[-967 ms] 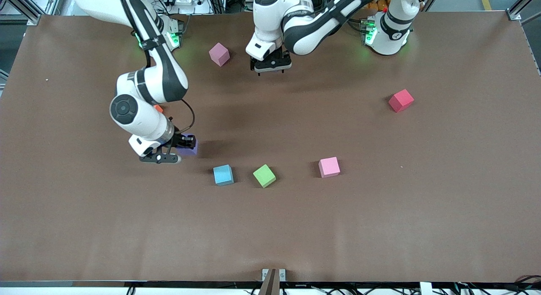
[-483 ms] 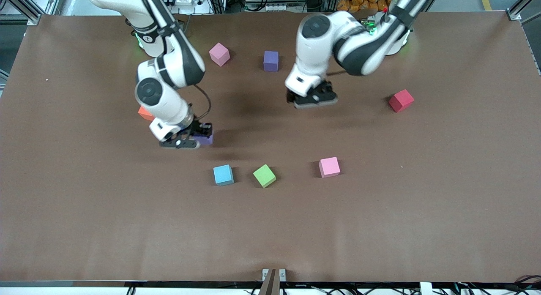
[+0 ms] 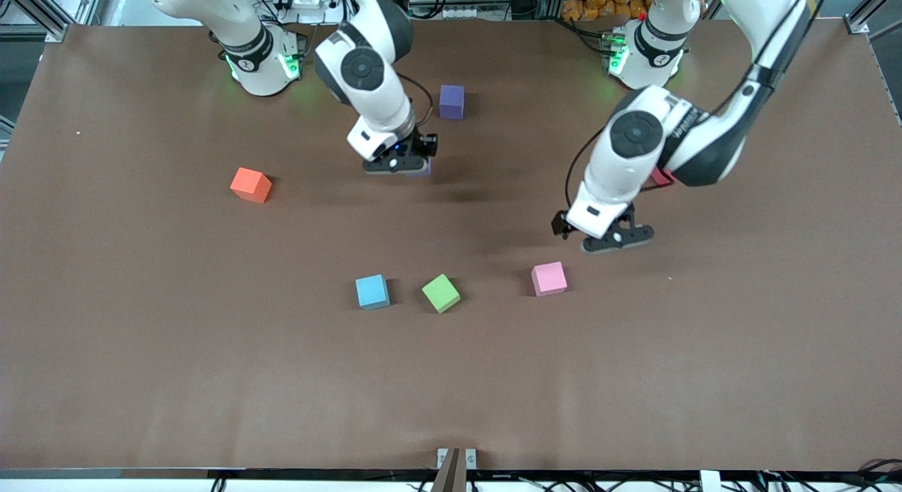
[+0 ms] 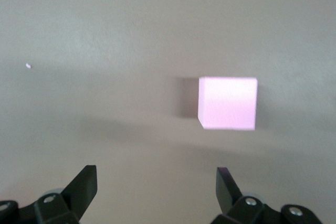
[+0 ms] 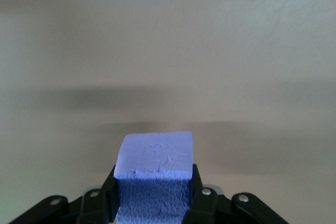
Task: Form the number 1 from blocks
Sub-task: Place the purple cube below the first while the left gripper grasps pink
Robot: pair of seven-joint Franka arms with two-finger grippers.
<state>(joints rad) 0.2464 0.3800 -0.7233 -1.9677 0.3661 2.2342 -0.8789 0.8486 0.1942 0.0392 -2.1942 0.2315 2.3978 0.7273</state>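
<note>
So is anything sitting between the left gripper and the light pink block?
Nothing visible. The left gripper is open over bare table right beside the light pink block, and its wrist view shows only tabletop between its fingers and the block. The green cube sits well off, toward the right arm's end.

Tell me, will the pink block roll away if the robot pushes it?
Probably not: the pink block is a flat-sided cube lying flat on the table, so it would likely slide. Its matte, foam-like surface suggests it is light and not slippery.
</note>
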